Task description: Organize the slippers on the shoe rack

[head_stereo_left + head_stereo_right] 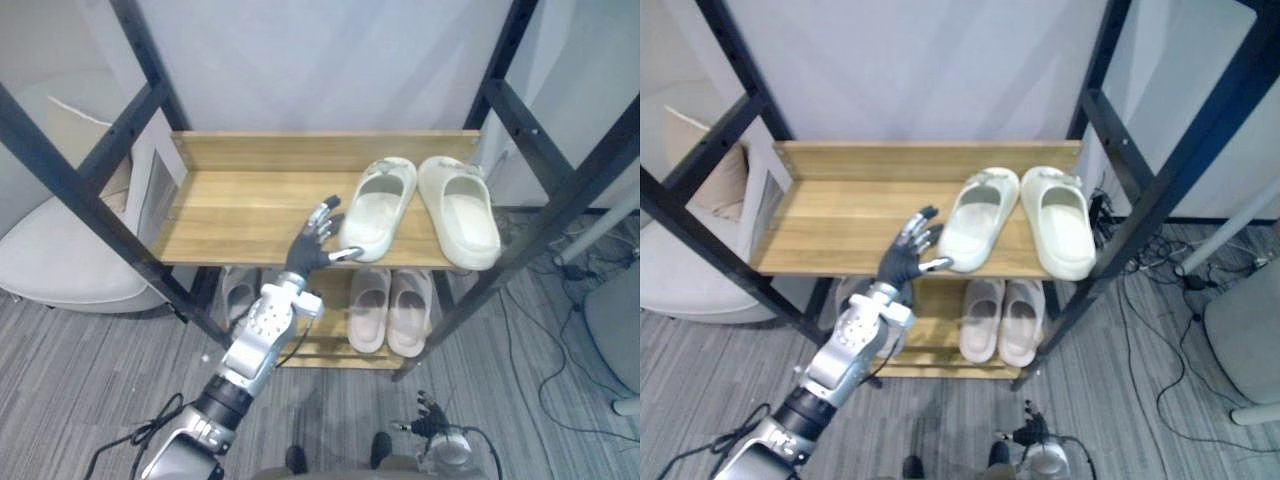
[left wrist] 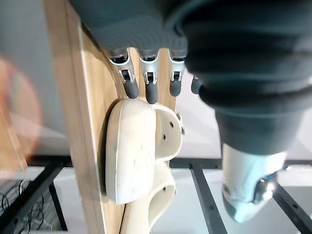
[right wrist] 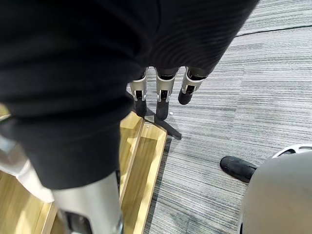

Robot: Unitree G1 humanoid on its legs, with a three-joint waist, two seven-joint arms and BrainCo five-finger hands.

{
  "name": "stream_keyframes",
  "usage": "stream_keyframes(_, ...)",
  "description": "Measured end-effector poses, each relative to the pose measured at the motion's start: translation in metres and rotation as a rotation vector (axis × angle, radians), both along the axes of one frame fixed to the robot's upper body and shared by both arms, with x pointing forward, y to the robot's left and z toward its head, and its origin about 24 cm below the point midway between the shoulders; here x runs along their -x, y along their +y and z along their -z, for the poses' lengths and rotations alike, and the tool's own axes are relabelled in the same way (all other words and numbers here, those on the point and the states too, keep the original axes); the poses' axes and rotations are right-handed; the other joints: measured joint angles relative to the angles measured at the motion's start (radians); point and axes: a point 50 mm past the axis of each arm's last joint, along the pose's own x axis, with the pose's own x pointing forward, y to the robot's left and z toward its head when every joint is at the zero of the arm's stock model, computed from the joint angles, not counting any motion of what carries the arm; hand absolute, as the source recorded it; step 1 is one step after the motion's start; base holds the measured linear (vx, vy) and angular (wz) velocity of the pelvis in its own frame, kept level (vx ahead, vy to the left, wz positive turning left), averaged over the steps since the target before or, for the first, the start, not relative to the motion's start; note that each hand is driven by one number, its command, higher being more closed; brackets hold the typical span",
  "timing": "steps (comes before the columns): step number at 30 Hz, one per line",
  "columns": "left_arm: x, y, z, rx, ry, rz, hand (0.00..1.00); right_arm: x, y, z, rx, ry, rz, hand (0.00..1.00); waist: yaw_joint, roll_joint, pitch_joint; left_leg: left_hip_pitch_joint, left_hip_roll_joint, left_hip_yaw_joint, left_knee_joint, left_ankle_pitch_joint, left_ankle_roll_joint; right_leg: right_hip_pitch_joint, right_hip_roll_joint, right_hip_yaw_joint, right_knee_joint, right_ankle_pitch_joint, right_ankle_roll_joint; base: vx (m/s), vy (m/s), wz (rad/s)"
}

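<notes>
Two cream slippers stand side by side, toes to the back, on the right half of the wooden top shelf [image 1: 240,200]: the left one [image 1: 378,208] and the right one [image 1: 460,210], which reaches the shelf's front edge. My left hand [image 1: 312,245] is open at the left slipper's heel, fingers straight over the shelf and thumb against the heel. The left wrist view has its fingertips [image 2: 151,92] just short of that slipper [image 2: 131,151]. My right hand [image 1: 428,420] hangs low near the floor, open, with relaxed fingers [image 3: 163,92].
On the lower shelf sit a beige pair of slippers [image 1: 388,305] and a grey slipper [image 1: 238,292] partly behind my left arm. Black frame posts [image 1: 540,240] flank the rack. A white cushion [image 1: 60,260] lies left, cables [image 1: 580,260] right.
</notes>
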Motion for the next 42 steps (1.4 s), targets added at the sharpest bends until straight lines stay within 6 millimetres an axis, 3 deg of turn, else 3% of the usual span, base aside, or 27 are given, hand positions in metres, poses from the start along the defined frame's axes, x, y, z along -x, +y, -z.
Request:
stream_keyframes(11,-0.002,-0.029,-0.001,-0.016,0.007,0.082,0.0,-0.002,0.004,0.0,-0.002,0.0,-0.021,0.0,-0.013,-0.008,-0.005,0.003,-0.001,0.012,-0.001,0.0,0.0,0.001,-0.001,0.01,0.0,0.001,0.0,0.0,0.003,-0.02)
stream_keyframes(26,-0.017,-0.012,-0.003,-0.056,0.0,0.024,0.0,-0.003,0.005,-0.001,-0.005,-0.007,-0.023,0.0,-0.018,-0.016,-0.003,0.016,0.002,0.035,-0.006,-0.001,-0.001,0.001,0.002,0.033,-0.001,0.003,0.001,-0.01,-0.002,-0.04)
stream_keyframes(33,0.004,-0.004,-0.001,-0.03,-0.007,0.056,0.0,-0.003,0.006,0.0,-0.012,-0.004,-0.029,0.0,-0.016,-0.016,-0.003,0.014,-0.001,-0.007,-0.006,-0.001,-0.001,0.017,0.0,-0.006,-0.001,-0.005,0.007,-0.01,-0.01,0.16)
stream_keyframes(42,0.051,-0.003,-0.009,0.133,-0.021,0.192,0.0,-0.001,0.006,0.001,-0.012,0.006,-0.032,0.0,0.011,-0.015,-0.003,0.013,-0.01,-0.041,-0.006,0.003,0.005,0.034,-0.009,-0.041,0.002,-0.012,0.014,-0.01,0.002,0.11)
